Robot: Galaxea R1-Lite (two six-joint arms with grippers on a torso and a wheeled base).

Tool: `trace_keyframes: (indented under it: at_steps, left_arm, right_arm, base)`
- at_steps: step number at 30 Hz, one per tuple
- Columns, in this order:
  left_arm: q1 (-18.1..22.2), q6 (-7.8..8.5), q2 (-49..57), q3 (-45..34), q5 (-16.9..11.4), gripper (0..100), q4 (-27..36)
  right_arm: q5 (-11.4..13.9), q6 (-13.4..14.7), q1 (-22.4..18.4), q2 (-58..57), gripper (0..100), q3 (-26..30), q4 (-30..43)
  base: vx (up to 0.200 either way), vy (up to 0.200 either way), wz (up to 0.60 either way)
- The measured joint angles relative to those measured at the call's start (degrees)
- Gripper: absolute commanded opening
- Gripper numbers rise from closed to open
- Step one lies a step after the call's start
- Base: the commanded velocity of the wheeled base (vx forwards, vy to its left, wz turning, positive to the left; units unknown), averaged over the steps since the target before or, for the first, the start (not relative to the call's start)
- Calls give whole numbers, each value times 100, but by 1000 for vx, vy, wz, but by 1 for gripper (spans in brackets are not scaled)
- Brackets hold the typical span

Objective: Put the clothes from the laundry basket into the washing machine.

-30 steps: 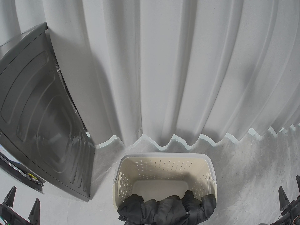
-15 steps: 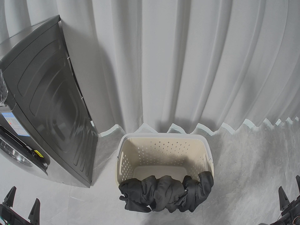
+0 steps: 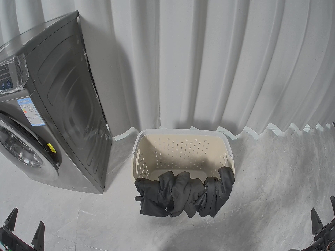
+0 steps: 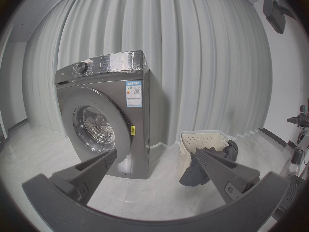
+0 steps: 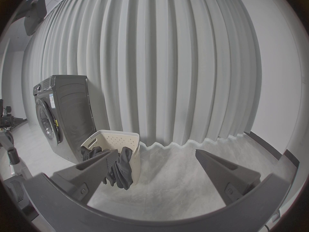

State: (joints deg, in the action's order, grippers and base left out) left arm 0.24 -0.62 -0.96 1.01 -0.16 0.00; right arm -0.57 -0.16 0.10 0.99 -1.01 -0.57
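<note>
A cream laundry basket [image 3: 181, 147] stands on the floor in front of the curtain. Dark grey clothes [image 3: 183, 194] hang bunched over its near rim, also seen as clothes [image 4: 193, 174] and clothes [image 5: 119, 169]. The grey washing machine [image 3: 66, 98] stands to the basket's left, its round glass door [image 4: 95, 129] facing the open floor. My left gripper [image 3: 26, 222] is low at the near left, open with nothing held, well short of the machine. My right gripper [image 3: 322, 210] is at the near right, open too, far from the basket.
A white pleated curtain [image 3: 209, 53] hangs behind the basket and machine. Pale marbled floor [image 3: 279, 178] spreads in front and to the right. A dark skirting line [image 5: 267, 145] runs along the right wall.
The whole head view has shifted: machine and basket now sit higher and farther off, and the machine's front has come into sight. Both grippers hold the same spots in the picture.
</note>
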Motion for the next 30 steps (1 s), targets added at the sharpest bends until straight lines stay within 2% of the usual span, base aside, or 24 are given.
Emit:
trace_keyframes:
  at_steps: [6,30]
  left_arm:
    - [-2,-2,0,0,-2,100,0]
    - [0,-6,0,0,0,100,0]
  right_arm:
    - [-5,2,-5,-2,100,0,0]
    - [-2,-5,0,0,100,0,-2]
  base:
    - [0,0,0]
    - [0,200,0]
